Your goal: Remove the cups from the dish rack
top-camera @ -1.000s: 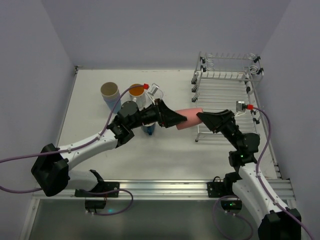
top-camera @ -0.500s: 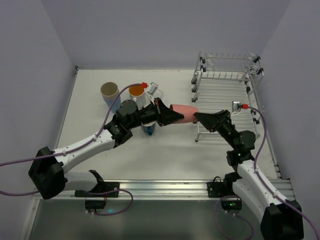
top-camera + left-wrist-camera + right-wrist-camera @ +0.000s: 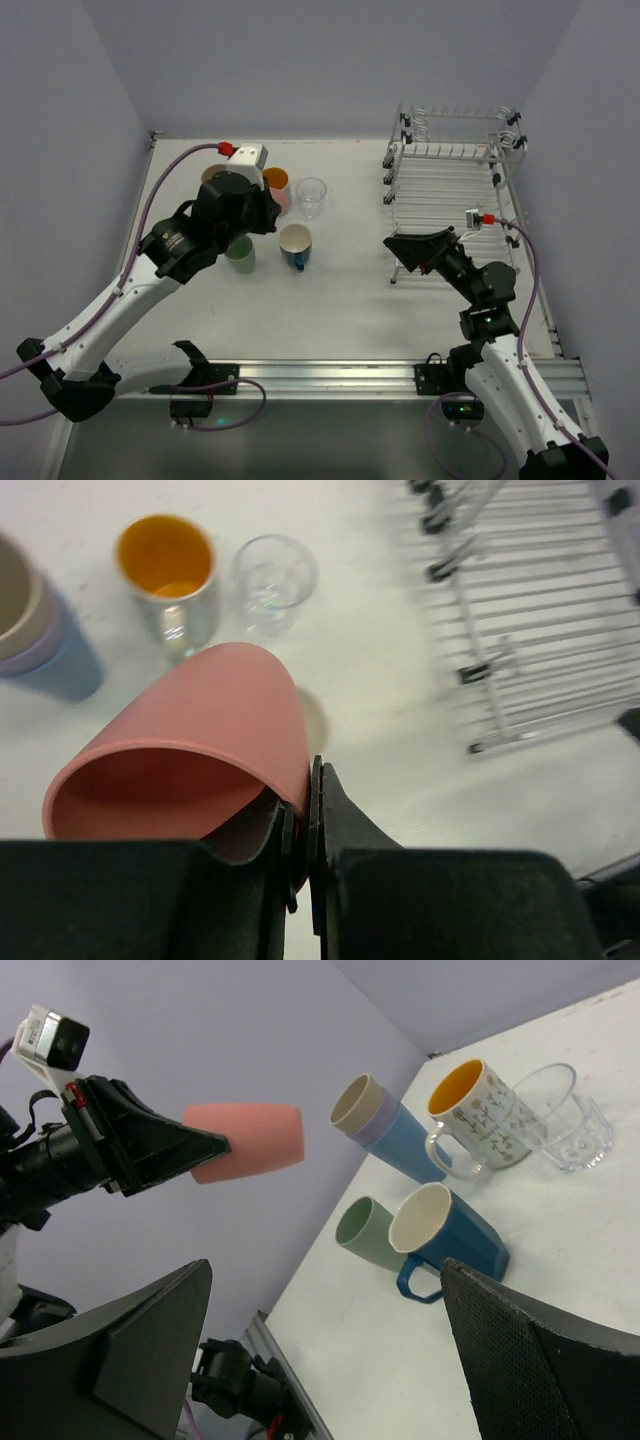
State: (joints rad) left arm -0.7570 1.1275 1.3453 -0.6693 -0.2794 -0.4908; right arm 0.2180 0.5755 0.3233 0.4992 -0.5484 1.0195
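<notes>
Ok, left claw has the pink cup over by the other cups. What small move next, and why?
Probably carry the pink cup left toward the stack of beige, purple and blue cups, turning it upright. The left claw pinches its rim, and the cup hangs on its side in the air, not resting on anything.

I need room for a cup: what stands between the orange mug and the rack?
The clear glass, close beside the mug; beyond it the table is bare up to the rack. The top view shows this.

The matte pink cup (image 3: 190, 730) left the right tool (image 3: 396, 250), now spread wide; the left tool (image 3: 310, 780) clamped it and carried it well apart
</notes>
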